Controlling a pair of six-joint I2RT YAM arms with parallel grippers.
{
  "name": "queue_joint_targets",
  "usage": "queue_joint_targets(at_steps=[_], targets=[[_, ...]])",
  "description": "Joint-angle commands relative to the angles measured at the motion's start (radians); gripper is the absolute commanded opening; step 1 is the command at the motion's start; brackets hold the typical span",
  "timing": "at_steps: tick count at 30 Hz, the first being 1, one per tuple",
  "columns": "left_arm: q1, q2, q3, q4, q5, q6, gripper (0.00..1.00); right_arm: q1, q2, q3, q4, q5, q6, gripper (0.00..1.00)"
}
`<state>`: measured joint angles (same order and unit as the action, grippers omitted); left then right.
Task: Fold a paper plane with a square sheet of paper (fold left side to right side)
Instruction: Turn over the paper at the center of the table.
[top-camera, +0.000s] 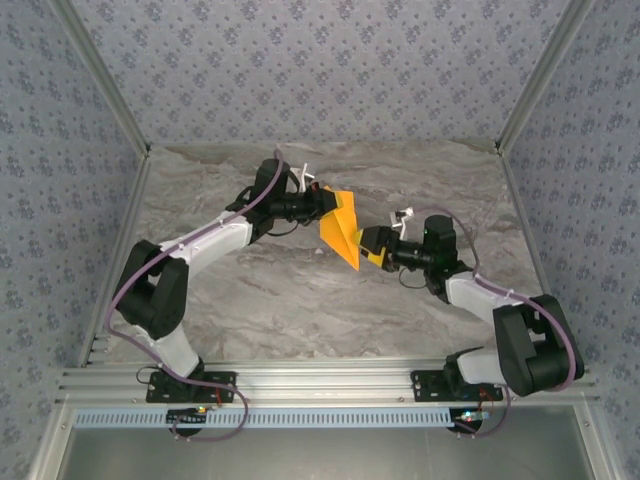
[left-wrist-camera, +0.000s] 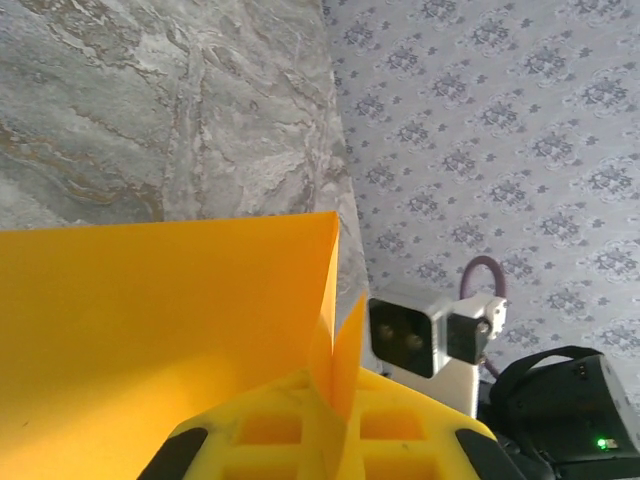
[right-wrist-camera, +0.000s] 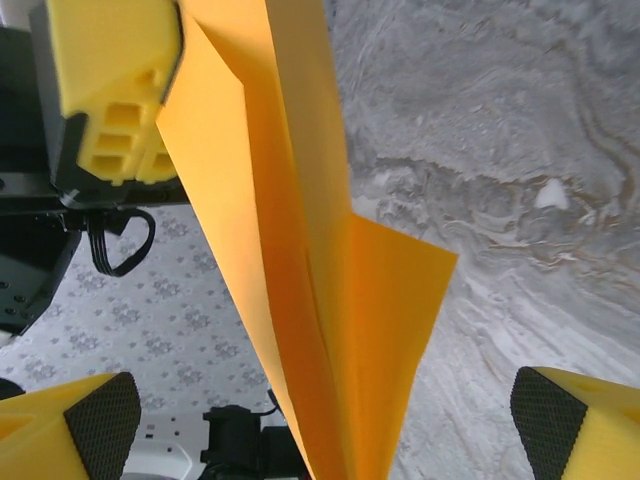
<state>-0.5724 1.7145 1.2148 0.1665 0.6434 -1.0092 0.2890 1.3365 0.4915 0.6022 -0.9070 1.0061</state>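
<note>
Currently: paper plane (top-camera: 341, 226), part-folded, held aloft over the bench (top-camera: 300, 300) between both arms, left gripper (left-wrist-camera: 335, 420) jaws clamped on its edge, right gripper (right-wrist-camera: 322, 418) jaws wide apart astride it; risk: single pinch lets thin paper sag, twist or slip, spoiling the crease.

A gray, stone-look table (top-camera: 290, 300) lies below the left gripper (top-camera: 328, 204). Flowery walls (top-camera: 320, 70) stand up behind it.

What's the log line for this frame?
left gripper: shut on folded orange-yellow paper | right gripper: open, straddling paper | paper: aloft
</note>
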Motion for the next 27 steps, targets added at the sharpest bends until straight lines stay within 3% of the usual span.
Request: queue_joint_targets(at_steps=[1,6,18,21,25,27], targets=[[-0.006,-0.024,0.025,0.075,0.040,-0.051,0.01,0.039,0.035,0.021,0.093,-0.016,0.061,0.99],[-0.012,-0.027,0.019,0.113,0.052,-0.083,0.01,0.067,0.065,0.033,0.183,0.017,0.126,0.96],[-0.020,-0.007,-0.009,0.151,0.067,-0.118,0.03,0.078,0.035,0.065,0.132,0.039,0.091,0.40],[-0.014,-0.013,-0.011,0.108,0.068,-0.089,0.14,0.079,-0.002,0.084,-0.005,0.057,0.010,0.27],[0.013,-0.052,-0.017,0.000,0.046,-0.011,0.41,0.086,-0.074,0.156,-0.339,0.107,-0.195,0.16],[0.029,-0.084,-0.022,-0.074,0.021,0.041,0.49,0.093,-0.107,0.201,-0.500,0.146,-0.299,0.12]])
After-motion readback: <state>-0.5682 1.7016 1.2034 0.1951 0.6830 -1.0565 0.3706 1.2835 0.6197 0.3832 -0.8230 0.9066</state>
